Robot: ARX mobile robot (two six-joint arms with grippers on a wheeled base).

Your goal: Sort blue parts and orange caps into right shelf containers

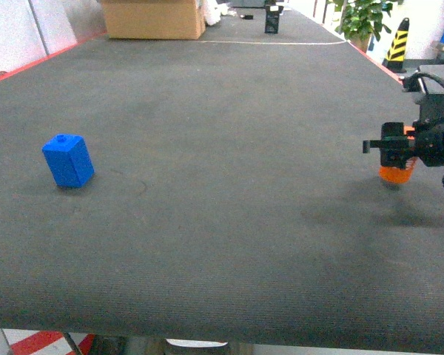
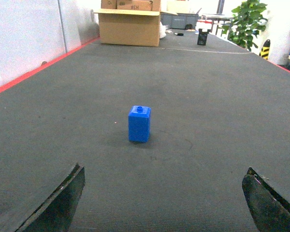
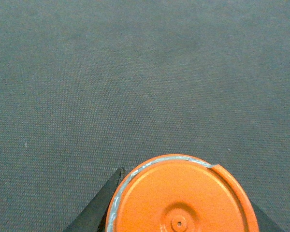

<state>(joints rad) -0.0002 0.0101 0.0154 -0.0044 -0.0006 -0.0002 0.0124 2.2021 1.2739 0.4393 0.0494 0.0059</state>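
While the right pincer (image 1: 391, 151) pinches the orange cap (image 1: 397, 173) just above the tabletop (image 1: 222, 244) at its right edge, the left pincer (image 2: 164, 203) hangs spread. Straight ahead of the left pincer, near that arm, the blue part (image 2: 139, 123) stands upright, nub up.

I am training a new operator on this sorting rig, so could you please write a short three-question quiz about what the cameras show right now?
1. True or false: the blue part stands on the dark mat with its nub facing up.
2. Which gripper is at the orange cap? A) left B) right C) neither
3. Fill in: in the left wrist view, the left gripper's fingers are spread ____, with the blue part ahead of them.

Key: 1 true. 2 B, the right gripper, fingers flanking the cap. 3 wide apart.
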